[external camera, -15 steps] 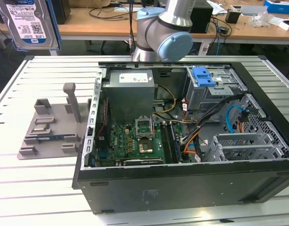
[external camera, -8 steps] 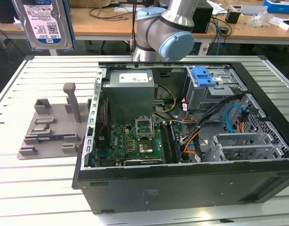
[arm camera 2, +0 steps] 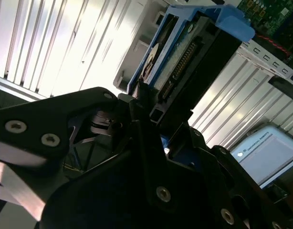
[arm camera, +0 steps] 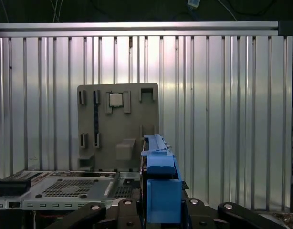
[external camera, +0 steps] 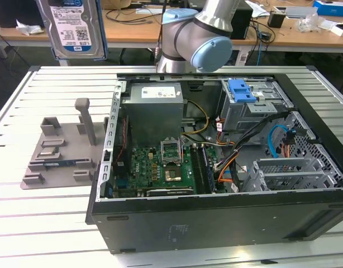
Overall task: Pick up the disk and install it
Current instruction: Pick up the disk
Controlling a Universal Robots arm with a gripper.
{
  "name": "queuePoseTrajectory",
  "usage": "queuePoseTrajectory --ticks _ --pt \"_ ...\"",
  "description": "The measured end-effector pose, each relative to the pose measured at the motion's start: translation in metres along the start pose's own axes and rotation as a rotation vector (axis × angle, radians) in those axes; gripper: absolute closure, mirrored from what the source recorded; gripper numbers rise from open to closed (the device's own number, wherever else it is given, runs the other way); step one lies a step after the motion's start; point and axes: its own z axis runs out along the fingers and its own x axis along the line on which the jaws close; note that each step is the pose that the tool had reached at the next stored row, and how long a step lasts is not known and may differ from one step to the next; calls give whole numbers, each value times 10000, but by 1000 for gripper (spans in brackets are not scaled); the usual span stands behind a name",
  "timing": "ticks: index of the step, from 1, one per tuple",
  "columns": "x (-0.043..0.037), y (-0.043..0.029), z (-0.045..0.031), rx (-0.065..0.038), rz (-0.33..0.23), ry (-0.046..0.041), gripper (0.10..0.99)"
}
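Observation:
The disk (external camera: 71,28), a silver drive with a white-and-blue label in blue rails, hangs high at the exterior view's upper left, well above the table. In the second wrist view the disk (arm camera 2: 184,52) juts out from between black fingers (arm camera 2: 137,102), connector edge showing. In the first wrist view the disk (arm camera: 161,191) stands edge-on in my gripper (arm camera: 161,212), over the slatted table and above the grey fixture plate (arm camera: 118,124). The gripper is shut on the disk.
An open computer case (external camera: 216,215) lies on the slatted table, with a grey drive bay (external camera: 255,109) topped by a blue bracket (external camera: 241,92), a power supply (external camera: 155,109) and loose cables. The grey fixture plate (external camera: 54,162) with an upright post (external camera: 85,120) lies at the case's left in the exterior view.

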Motion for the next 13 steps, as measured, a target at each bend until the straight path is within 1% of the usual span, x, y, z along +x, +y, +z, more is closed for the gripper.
queuePoseTrajectory --ticks 1,2,4,5,7,8,10,12,13 --pt "0 -36 -1 -1 1 0 722" --pt "0 -87 -1 -1 1 0 722" --pt "0 -157 0 1 1 -1 722" --pt "0 -213 0 0 -1 0 722" --pt "0 -291 -1 0 1 0 722" --pt "0 -347 -1 0 1 0 722" --pt "0 -422 -1 0 0 0 722" --pt "0 -551 -1 0 1 0 722" --pt "0 -597 -1 0 1 -1 722"
